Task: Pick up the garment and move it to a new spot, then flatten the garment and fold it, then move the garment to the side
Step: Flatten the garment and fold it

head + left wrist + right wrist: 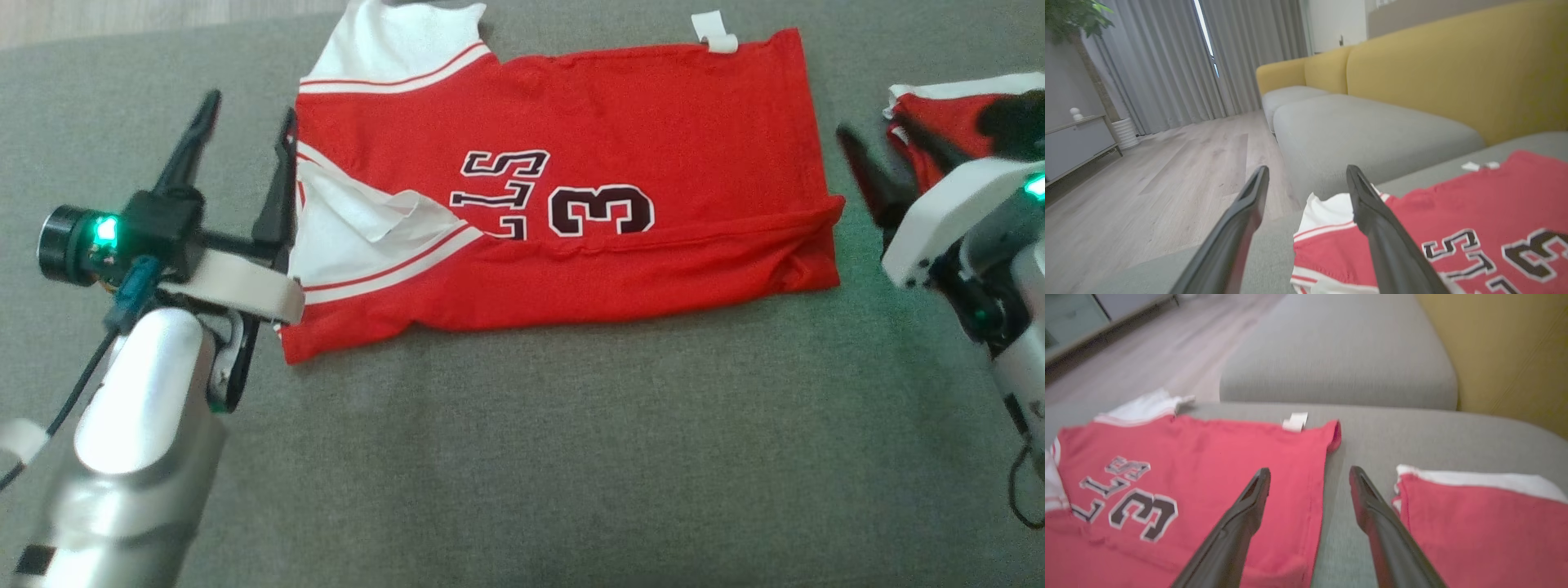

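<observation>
— So, from the left, what sits where?
— On the head camera the left fingers (192, 143) stand wide apart, holding nothing, right beside the sleeve end of the red jersey (653, 147). That jersey lies flat across the middle of the grey cushion (522, 449), with a long fold running below its number 3 and a white tag (714, 34) at the far edge.
— And to the right?
— The right fingers (869, 175), also wide and empty, hang near the hem end. Beyond them lies a second red and white garment (939, 122), apart from the jersey.
— What do the wrist cameras add?
— The left one shows the room past the cushion: a wooden floor (1167, 163), grey curtains (1167, 61), a potted plant (1069, 16), a low cabinet (1073, 143) and a yellow sofa back (1453, 69). The right one shows the strip of bare cushion between the two garments, with one finger over the jersey's hem.
</observation>
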{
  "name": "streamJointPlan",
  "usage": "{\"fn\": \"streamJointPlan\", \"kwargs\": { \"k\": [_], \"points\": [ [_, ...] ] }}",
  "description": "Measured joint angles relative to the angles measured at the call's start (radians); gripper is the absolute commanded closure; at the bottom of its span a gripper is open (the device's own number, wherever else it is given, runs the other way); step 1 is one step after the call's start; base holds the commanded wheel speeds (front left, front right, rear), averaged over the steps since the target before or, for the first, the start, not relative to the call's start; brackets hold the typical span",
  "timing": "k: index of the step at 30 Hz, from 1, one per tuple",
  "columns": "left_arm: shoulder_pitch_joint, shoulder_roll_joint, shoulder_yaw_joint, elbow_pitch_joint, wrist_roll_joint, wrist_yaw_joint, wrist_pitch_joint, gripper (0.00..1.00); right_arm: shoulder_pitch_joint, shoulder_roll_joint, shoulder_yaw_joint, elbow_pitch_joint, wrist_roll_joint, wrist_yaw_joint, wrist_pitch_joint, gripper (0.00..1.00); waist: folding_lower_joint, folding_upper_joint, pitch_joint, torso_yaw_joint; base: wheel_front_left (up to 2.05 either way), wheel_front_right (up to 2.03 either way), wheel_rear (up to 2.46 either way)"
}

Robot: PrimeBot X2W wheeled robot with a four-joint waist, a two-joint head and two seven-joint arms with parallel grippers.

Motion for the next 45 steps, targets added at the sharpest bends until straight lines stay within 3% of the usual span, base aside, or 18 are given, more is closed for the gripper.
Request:
{"fn": "streamJointPlan", "kwargs": {
  "k": [6, 12, 24, 29, 34, 36, 42, 45],
  "points": [
    [0.026, -0.077, 0.091, -0.071, -0.069, 0.058, -0.087, 0.0, -0.001, 0.066, -0.112, 0.01, -0.049, 0.0, -0.227, 0.0, -0.0001, 0.0, -0.042, 0.002, 0.0, 0.0, 0.0],
    [0.22, -0.162, 0.135, -0.233, -0.059, 0.07, -0.095, 0.0, 0.128, 0.146, -0.254, -0.022, -0.194, 0.0, -0.398, 0.0, -0.0002, 0.0, -0.097, 0.007, 0.0, 0.0, 0.0],
    [0.42, -0.229, 0.188, -0.226, -0.003, 0.04, -0.095, 0.0, 0.39, 0.342, -0.411, -0.115, -0.367, 0.0, -0.425, 0.0, -0.0002, 0.0, -0.137, 0.004, 0.0, 0.0, 0.0],
    [0.422, -0.241, 0.206, -0.191, 0.022, 0.026, -0.095, 0.0, 0.406, 0.367, -0.425, -0.139, -0.396, 0.0, -0.425, 0.0, -0.0001, 0.0, -0.14, -0.007, 0.0, 0.0, 0.0],
    [0.414, -0.241, 0.2, -0.054, 0.037, 0.01, -0.094, 0.0, 0.404, 0.375, -0.425, -0.17, -0.403, 0.0, -0.422, 0.0, -0.0001, 0.0, -0.125, -0.025, 0.0, 0.0, 0.0],
    [0.405, -0.241, 0.197, 0.01, 0.047, 0.016, -0.073, 0.0, 0.404, 0.378, -0.422, -0.184, -0.403, 0.0, -0.422, 0.0, 0.0, 0.0, -0.115, -0.033, 0.0, 0.0, 0.0],
    [0.308, -0.226, 0.219, 0.158, 0.065, 0.091, -0.011, 0.0, 0.402, 0.387, -0.403, -0.215, -0.403, 0.0, -0.399, 0.0, 0.0, 0.0, -0.079, -0.065, 0.0, 0.0, 0.0],
    [0.278, -0.225, 0.217, 0.206, 0.065, 0.094, 0.035, 0.0, 0.402, 0.387, -0.399, -0.23, -0.402, 0.0, -0.394, 0.0, 0.0, 0.0, -0.063, -0.081, 0.0, 0.0, 0.0]
  ]
}}
